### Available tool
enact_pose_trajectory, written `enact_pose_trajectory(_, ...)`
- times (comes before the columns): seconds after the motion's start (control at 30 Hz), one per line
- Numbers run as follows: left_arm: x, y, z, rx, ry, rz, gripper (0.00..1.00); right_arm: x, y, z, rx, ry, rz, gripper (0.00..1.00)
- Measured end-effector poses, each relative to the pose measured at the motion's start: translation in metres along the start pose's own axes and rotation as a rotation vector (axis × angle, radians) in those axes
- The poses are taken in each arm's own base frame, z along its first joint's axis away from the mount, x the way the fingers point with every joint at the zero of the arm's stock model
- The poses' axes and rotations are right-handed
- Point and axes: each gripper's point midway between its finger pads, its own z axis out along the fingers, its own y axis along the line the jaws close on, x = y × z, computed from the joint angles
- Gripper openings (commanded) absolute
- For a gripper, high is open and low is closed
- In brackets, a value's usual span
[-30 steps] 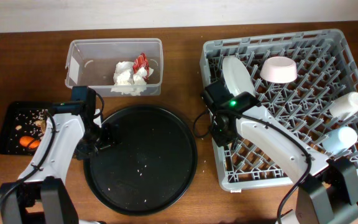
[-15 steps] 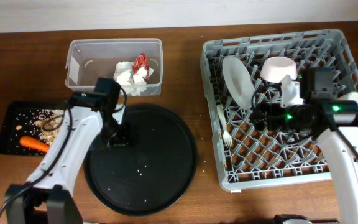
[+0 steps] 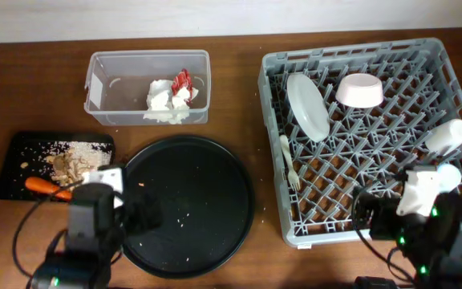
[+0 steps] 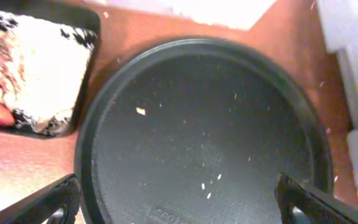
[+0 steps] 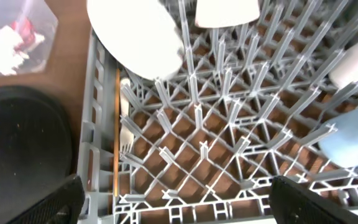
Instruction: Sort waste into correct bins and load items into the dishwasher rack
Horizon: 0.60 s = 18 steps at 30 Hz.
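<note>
A: Where does the waste sit?

B: The crumpled napkin (image 3: 165,103) and its red wrapper scrap (image 3: 182,79) lie inside the clear tub (image 3: 127,88). The beige food scraps (image 3: 74,158) are piled in the shallow black tray (image 3: 6,181), with the carrot (image 3: 43,186) at that tray's front edge.

A: And the dishes?

B: All 5 are in the rack (image 3: 269,152). The plate (image 3: 307,106) stands tilted between the pegs at the back left, with the bowl (image 3: 359,89) near it on the right. The white cup (image 3: 447,135) lies on its side by the right wall, and the pale blue cup (image 3: 449,172) is just in front of it. The fork (image 3: 287,160) lies along the left wall, tines toward the front.

A: What about the left gripper?

B: The left gripper (image 4: 179,202) hovers over the large round tray (image 3: 215,185), which carries only a few pale crumbs. Its 2 fingers (image 4: 51,200) are spread wide, nothing between them.

A: And the right?

B: The right gripper (image 5: 179,205) hangs above the front of the rack. Its fingertips reach both lower corners of its wrist view, so it is fully spread and holds nothing.
</note>
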Motion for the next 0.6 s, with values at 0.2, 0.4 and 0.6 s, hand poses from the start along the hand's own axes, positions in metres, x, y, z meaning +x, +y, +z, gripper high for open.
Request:
enact_pose_trajectory(0.2, -0.002, 0.002, -0.013, 0.004, -0.063, -0.036, 0.99, 0.002, 0.000, -0.007, 0.007, -0.023, -0.003, 0.98)
enact_pose_trajectory(0.4, -0.002, 0.002, -0.013, 0.004, -0.063, -0.040, 0.99, 0.002, 0.000, -0.007, 0.007, -0.022, -0.003, 0.98)
enact_pose_trajectory(0.6, -0.002, 0.002, -0.013, 0.003, -0.062, -0.041, 0.99, -0.006, 0.011, -0.023, -0.030, -0.142, -0.062, 0.98)
